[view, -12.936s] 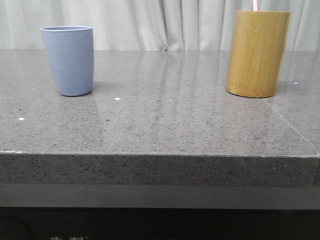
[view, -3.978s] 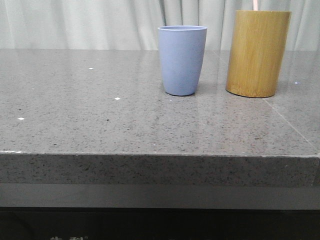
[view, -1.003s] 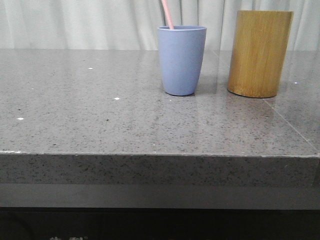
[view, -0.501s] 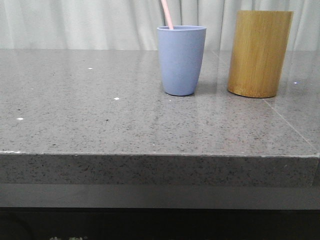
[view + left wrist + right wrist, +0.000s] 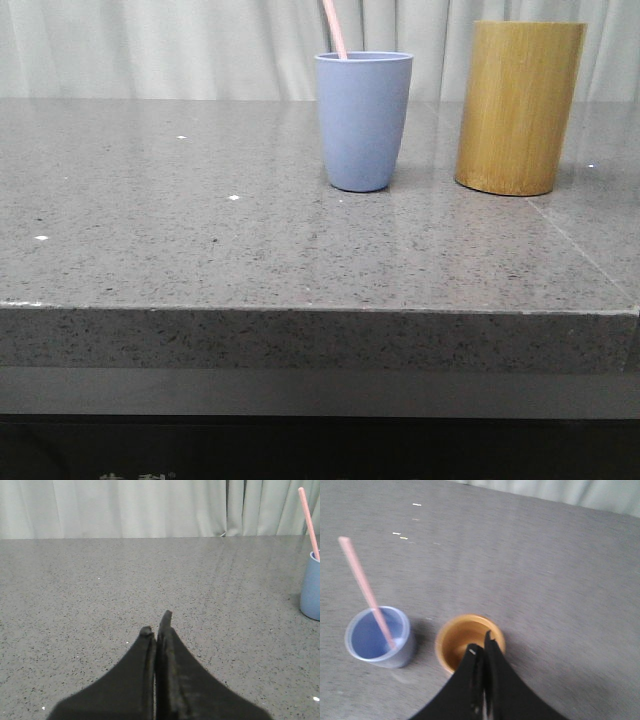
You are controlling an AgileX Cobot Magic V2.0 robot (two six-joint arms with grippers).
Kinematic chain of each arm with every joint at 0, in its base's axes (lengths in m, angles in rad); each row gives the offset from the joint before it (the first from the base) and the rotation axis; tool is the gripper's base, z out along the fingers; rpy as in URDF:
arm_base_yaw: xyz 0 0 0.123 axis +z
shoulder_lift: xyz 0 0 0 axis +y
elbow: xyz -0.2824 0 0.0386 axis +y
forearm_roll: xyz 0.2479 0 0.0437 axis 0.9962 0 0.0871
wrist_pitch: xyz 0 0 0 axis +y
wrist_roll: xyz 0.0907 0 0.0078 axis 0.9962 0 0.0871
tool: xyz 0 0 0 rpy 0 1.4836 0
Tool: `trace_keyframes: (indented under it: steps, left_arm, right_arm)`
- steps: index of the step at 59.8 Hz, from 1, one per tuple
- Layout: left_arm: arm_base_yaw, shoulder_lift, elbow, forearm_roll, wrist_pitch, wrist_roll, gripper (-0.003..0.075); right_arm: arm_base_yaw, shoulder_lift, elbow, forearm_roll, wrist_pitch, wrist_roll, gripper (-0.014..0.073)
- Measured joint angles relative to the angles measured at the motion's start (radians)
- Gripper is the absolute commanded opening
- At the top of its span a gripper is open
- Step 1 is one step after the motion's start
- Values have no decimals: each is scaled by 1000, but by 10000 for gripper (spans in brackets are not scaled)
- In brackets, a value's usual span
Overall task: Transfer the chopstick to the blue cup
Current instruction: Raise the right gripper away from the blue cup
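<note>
Chopstick (image 5: 335,29) now in blue cup (image 5: 362,120)

Cut off, hidden, or blurred

In the front view the chopstick (image 5: 335,30) runs off the top edge, its lower part hidden inside the blue cup (image 5: 363,120). The left wrist view cuts that cup at the picture's edge. The right wrist view is softly blurred, and the right gripper (image 5: 481,650) covers part of the bamboo cup's (image 5: 462,640) rim.
</note>
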Motion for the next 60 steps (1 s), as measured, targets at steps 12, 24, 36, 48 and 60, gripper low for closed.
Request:
trace_keyframes:
  steps: [12,24,36,48,60]
  left_arm:
    - [0,0,0,0,0,0,-19]
    - [0,0,0,0,0,0,-19]
    - [0,0,0,0,0,0,-19]
    - [0,0,0,0,0,0,-19]
    - [0,0,0,0,0,0,-19]
  right_arm:
    - [-16,-168,235,-18,-42,10,-58]
    - [-16,-403,600,-5,-241,23,-58]
    - [-16,-705,1038,-4,-489,23,-58]
    - [-16,-992,1361,-3,-679,23,-58]
    - [-16,-1216,1534,-3,-728,23,-58]
